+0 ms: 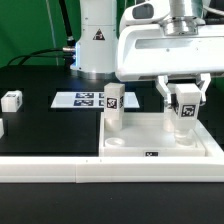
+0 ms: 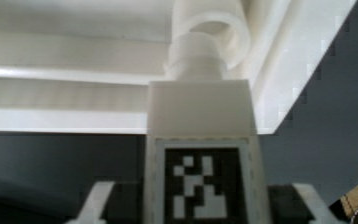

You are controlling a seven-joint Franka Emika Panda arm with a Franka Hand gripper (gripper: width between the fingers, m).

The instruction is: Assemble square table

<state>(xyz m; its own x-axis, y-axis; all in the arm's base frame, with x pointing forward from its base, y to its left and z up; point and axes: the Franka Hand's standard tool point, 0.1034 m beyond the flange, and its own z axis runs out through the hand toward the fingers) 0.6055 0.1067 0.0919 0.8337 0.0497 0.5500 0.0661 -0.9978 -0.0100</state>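
Currently my gripper (image 1: 184,106), jaws part-closed, clamps one leg (image 2: 201,130) upright; the corner socket (image 2: 213,25) of the tabletop (image 1: 150,130) lies at twelve o'clock, along the leg's long axis.

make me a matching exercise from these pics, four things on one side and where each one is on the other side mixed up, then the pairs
Things:
1. held leg
2. standing leg
3. loose leg
4. marker board

Places:
A. lying flat on the black table
B. lying on its side on the black table, at the exterior view's left
C. between the fingers of the gripper, over the square tabletop
D. upright on the square tabletop, at its corner toward the exterior view's left

Pairs: 1-C, 2-D, 3-B, 4-A
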